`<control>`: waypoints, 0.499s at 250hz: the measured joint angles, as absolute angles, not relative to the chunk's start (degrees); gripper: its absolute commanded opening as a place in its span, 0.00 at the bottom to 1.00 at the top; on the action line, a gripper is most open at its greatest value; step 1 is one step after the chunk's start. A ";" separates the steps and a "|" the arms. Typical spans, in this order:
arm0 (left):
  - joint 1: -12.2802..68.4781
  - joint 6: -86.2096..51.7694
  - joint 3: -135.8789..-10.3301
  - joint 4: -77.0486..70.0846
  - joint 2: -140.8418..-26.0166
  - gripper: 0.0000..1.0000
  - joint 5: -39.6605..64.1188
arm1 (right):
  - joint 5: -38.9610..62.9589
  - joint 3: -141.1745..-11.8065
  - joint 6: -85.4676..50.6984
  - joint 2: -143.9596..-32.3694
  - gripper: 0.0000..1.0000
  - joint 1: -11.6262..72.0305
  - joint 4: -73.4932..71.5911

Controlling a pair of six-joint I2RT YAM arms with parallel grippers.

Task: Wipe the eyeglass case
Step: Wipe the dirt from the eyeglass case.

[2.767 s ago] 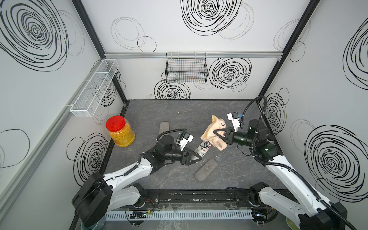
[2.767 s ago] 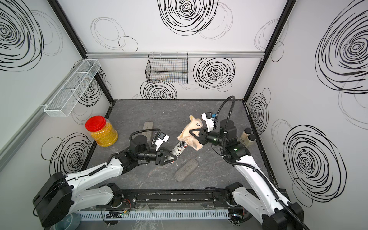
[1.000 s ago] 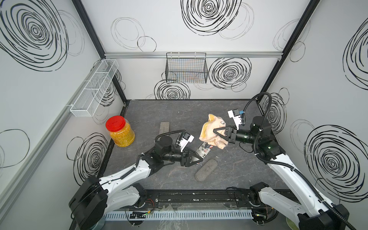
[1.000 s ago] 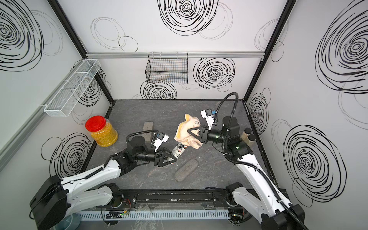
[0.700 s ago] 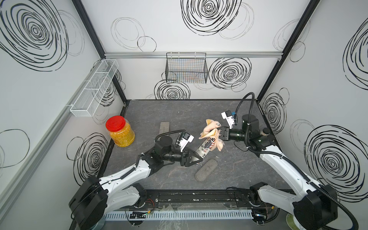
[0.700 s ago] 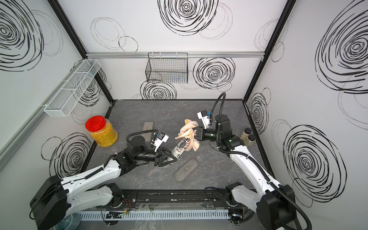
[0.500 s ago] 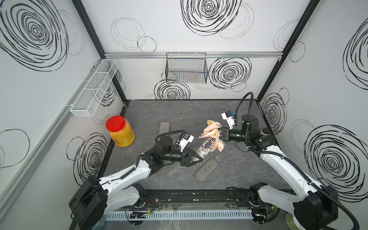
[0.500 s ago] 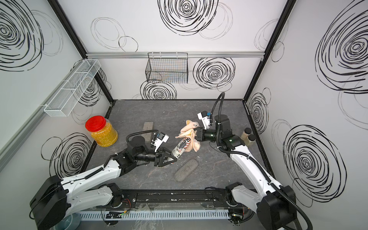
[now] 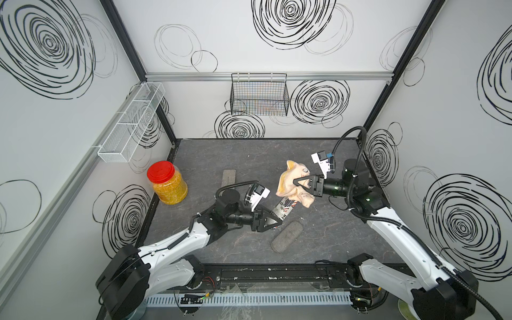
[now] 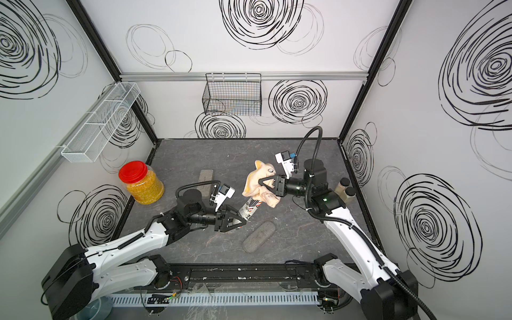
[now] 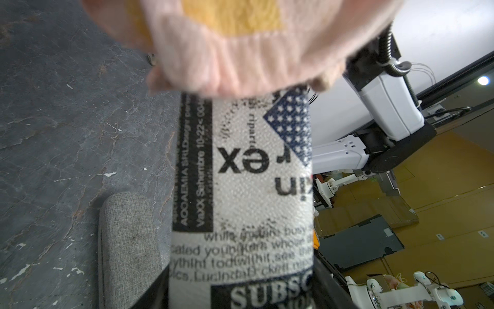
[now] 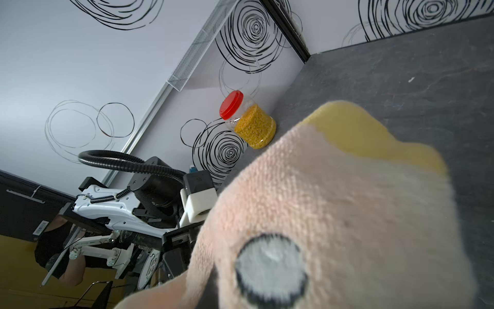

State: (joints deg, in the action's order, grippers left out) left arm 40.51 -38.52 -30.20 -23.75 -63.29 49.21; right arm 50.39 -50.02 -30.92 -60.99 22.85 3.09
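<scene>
Between the jaws of the left gripper (image 9: pixel 277 221) sits the lower end of the eyeglass case (image 9: pixel 285 207), a white tube printed with newspaper text and a patch of stars and stripes. The jaws are clamped on it and hold it off the table (image 9: pixel 332 235), tilted up and away toward the back right. In the left wrist view the case (image 11: pixel 240 187) runs lengthwise out from the fingers, and its far end disappears under the cloth (image 11: pixel 240 40).

The right gripper (image 9: pixel 297 182) comes in from the right with its jaws pinched on that cloth (image 9: pixel 291 184), a bunched pink and yellow towel with a round grey patch. The cloth drapes over and touches the upper end of the case; both top views show the same contact (image 10: pixel 257 185). In the right wrist view the cloth (image 12: pixel 347 214) fills most of the picture, and the fingers cannot be made out.

On the table, just below the held case, lies a grey fabric case (image 9: pixel 286 236), flat and at a slant. A second grey case (image 9: pixel 229 177) lies farther back, behind the left arm. A jar (image 9: pixel 167 182) of yellow grains with a red lid stands at the left edge of the table. Two small bottles (image 10: pixel 345 189) stand by the right wall in a top view. A black wire basket (image 9: pixel 259 94) hangs on the back wall and a white mesh shelf (image 9: pixel 133 124) on the left wall.
</scene>
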 measured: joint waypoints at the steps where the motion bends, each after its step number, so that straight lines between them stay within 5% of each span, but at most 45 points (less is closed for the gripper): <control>1: 40.51 -38.54 -30.17 -23.73 -63.29 0.61 49.21 | 50.33 -50.02 -30.87 -61.12 0.04 22.85 3.16; 60: 40.51 -38.57 -29.65 -23.20 -63.29 0.61 49.25 | 46.65 -50.06 -29.08 -66.89 0.03 23.07 9.58; 125: 40.69 -38.54 -29.65 -24.47 -63.29 0.61 49.41 | 47.07 -50.87 -29.04 -60.14 0.03 22.61 8.91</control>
